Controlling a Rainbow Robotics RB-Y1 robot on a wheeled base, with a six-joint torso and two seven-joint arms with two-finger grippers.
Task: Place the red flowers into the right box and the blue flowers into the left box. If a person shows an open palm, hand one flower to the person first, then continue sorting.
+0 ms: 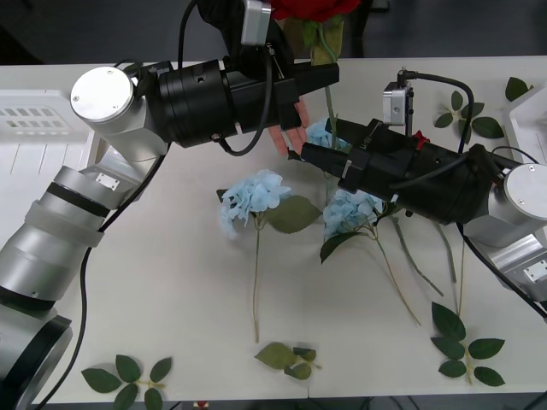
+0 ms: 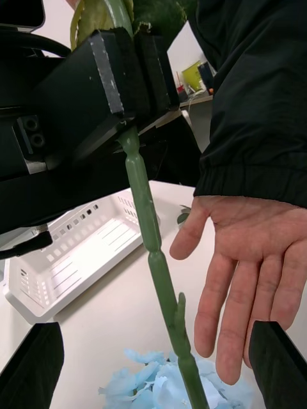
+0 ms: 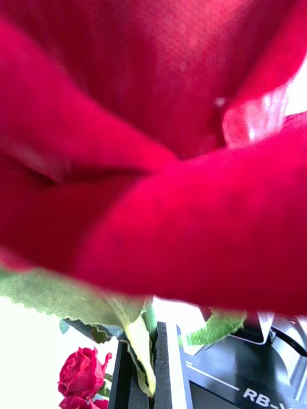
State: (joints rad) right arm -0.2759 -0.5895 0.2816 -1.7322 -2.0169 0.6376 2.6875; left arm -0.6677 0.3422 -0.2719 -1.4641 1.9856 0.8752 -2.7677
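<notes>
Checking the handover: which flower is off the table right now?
The red rose, its stem clamped in the left gripper beside the open palm. The blue flowers all lie flat on the table.

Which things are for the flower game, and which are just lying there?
For the job:
red rose held in left gripper
open palm
blue flowers
left box
right gripper, open

Just lying about:
loose leaf sprigs
</notes>
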